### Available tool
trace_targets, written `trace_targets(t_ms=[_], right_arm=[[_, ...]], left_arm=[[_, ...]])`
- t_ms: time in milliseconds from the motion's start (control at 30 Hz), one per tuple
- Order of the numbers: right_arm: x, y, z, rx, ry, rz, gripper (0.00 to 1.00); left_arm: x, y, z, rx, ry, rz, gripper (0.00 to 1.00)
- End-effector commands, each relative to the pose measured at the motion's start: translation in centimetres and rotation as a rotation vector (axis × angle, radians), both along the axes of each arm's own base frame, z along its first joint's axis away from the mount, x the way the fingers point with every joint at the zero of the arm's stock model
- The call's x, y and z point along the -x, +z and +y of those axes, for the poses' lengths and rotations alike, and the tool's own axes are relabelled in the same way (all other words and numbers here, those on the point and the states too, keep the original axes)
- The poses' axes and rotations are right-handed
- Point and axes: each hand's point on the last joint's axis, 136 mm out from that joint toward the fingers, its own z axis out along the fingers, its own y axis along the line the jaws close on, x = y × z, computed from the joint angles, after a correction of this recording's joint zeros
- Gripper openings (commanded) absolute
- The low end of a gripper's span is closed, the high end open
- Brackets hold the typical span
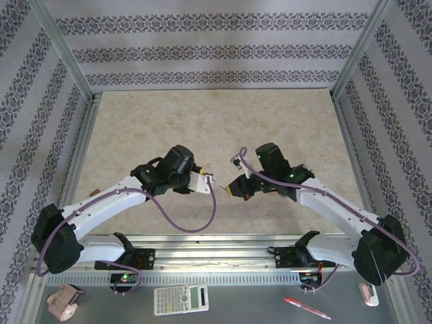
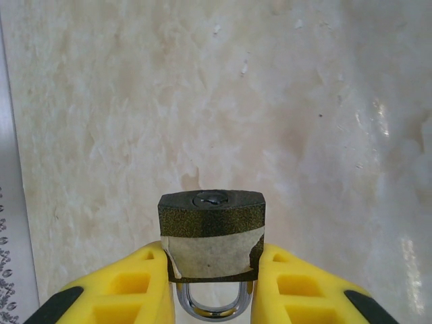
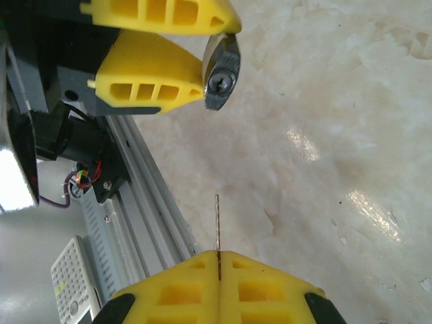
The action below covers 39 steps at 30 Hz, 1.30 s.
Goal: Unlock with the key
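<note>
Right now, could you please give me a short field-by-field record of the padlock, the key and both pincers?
left pincer: shut on the padlock, shackle at the back of the grip
right pincer: shut on the key, which sticks out forward
keyhole: faces the key, empty
key and padlock: apart, key not yet inserted

Calculator [image 1: 181,299] beside red pen [image 1: 307,308]

The top external camera looks down from high above the near edge, taking in the whole table [image 1: 202,121]. The left wrist camera sits close behind the padlock [image 2: 211,233], facing right. The right wrist camera looks left along its key [image 3: 217,229], sharing that padlock.
</note>
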Motion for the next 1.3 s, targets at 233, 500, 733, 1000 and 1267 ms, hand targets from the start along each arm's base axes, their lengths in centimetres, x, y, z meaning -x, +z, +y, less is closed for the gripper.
trace_targets(t_ms=[233, 500, 733, 1000, 1267], right_arm=[[0.4, 1.0, 2.1, -0.041, 0.082, -0.015, 0.00], [0.6, 1.1, 2.9, -0.058, 0.108, -0.005, 0.00], [0.4, 0.8, 3.5, -0.065, 0.116, 0.010, 0.00], [0.2, 1.0, 4.0, -0.082, 0.124, 0.018, 0.00], [0.3, 0.6, 4.2, -0.085, 0.134, 0.044, 0.00]], left_arm=[[2.0, -0.2, 0.1, -0.092, -0.092, -0.045, 0.11], [2.7, -0.3, -0.6, -0.097, -0.123, -0.046, 0.10], [3.2, -0.2, -1.2, -0.079, -0.139, -0.050, 0.09], [3.6, -0.1, -1.3, -0.067, -0.147, -0.058, 0.09], [3.4, 0.3, -1.4, -0.048, -0.144, -0.094, 0.08]])
